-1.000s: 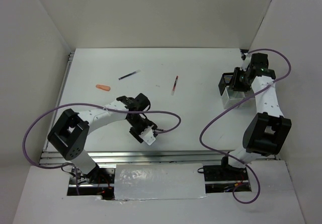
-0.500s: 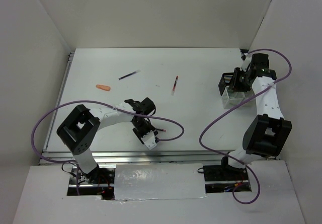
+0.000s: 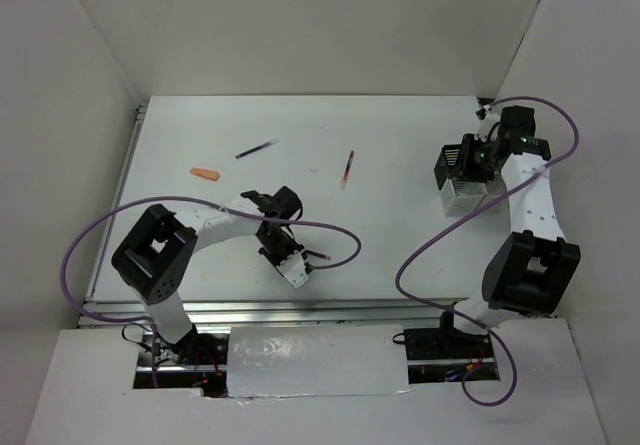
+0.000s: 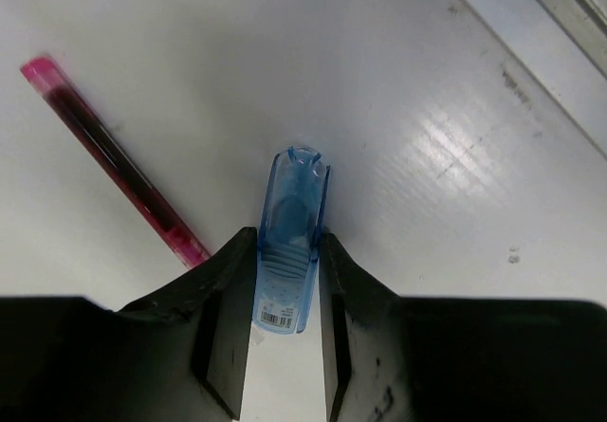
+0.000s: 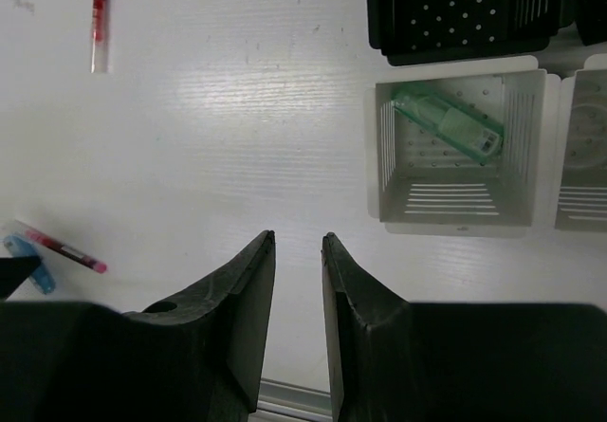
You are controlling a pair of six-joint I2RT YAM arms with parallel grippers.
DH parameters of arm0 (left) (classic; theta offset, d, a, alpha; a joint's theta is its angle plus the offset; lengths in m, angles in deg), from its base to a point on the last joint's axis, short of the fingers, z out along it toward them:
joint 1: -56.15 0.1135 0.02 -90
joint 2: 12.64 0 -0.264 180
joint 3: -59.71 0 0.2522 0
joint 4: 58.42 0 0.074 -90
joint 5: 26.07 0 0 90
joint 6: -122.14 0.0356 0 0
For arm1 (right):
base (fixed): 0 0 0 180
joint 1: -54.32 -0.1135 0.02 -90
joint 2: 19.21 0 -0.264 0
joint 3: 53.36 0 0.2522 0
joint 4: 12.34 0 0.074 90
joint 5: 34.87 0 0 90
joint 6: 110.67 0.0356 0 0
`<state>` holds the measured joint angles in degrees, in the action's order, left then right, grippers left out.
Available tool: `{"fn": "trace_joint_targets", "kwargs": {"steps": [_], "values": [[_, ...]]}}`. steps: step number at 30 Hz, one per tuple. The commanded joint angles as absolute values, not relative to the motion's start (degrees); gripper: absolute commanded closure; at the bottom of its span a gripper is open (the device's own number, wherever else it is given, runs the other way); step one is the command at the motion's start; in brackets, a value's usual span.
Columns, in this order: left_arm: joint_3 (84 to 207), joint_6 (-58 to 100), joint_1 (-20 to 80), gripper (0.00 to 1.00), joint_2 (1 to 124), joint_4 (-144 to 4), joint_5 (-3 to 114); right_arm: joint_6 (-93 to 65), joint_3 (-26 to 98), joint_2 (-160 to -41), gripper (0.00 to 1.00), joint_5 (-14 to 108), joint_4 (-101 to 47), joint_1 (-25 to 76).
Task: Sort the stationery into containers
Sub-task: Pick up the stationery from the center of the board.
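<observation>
Blue marker [image 4: 296,190]: clamped across its labelled rear end by the left gripper [image 4: 287,240], near the table's [image 4: 446,119] front edge; whether it is lifted cannot be told.
Plastic feel: a light, stiff, smooth shell is judged likely, so slipping is the main risk. The ribbed patch between the pads is the sensible place for a hold.
Pink pen [image 4: 114,161]: left lying just beside the left finger, apart from the marker.
Right gripper [image 5: 298,244]: fingers are held narrowly apart with nothing between them, hovering near the bins.
White bin [image 5: 453,197]: a green tube [image 5: 446,119] is lodged diagonally inside.
Black bin [image 5: 455,9]: set directly behind the white one, touching it.
Loose items: an orange piece [image 3: 205,174], a dark pen [image 3: 257,149] and a red pen [image 3: 347,168] are scattered well apart across the middle.
Change over one second: the left elbow has been drawn in towards the wrist, while the gripper has hardly shifted. The right arm and loose items are unchanged.
</observation>
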<state>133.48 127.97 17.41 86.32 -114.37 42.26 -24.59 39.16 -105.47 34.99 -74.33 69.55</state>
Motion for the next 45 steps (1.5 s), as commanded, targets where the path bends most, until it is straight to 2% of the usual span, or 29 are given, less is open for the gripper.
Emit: {"fn": "trace_joint_targets", "kwargs": {"steps": [1,3,6,9,12,15,21,30,35,38,45], "values": [[133.33,126.90,19.15,0.84,87.39,-116.30,45.03,-24.80,41.88,-102.71,0.66,31.94,-75.67,68.65],[133.85,124.35,19.50,0.89,85.81,-115.51,42.84,-24.71,42.23,-102.45,0.67,30.88,-75.76,68.30],[136.92,110.58,19.76,1.00,82.03,-110.95,38.90,-24.27,42.49,-101.31,0.67,26.67,-75.33,67.77],[142.79,93.09,20.46,1.00,80.09,-107.44,37.21,-22.25,43.45,-100.60,0.66,21.57,-74.62,66.19],[145.89,73.95,20.73,1.00,77.81,-100.78,40.97,-18.41,44.78,-101.56,0.65,16.83,-73.31,63.91],[146.16,63.66,20.73,1.00,75.35,-95.41,43.79,-14.88,44.95,-103.75,0.63,11.82,-71.11,61.45],[149.67,49.65,20.56,1.00,75.69,-93.71,46.26,-8.11,45.30,-108.15,0.62,4.95,-66.11,54.68],[150.46,46.38,18.01,1.00,75.43,-93.27,48.28,-3.62,47.77,-114.66,0.62,5.04,-64.60,42.21],[149.76,46.29,17.66,1.00,75.08,-93.01,48.90,-1.51,46.80,-116.77,0.59,4.33,-62.93,38.86],[149.41,46.12,17.65,1.00,74.99,-92.75,48.55,-0.98,46.80,-117.65,0.53,4.42,-62.49,37.01],[149.50,46.20,17.65,1.00,75.08,-92.48,48.90,-1.16,46.54,-119.41,0.53,3.54,-62.93,33.32]]}}
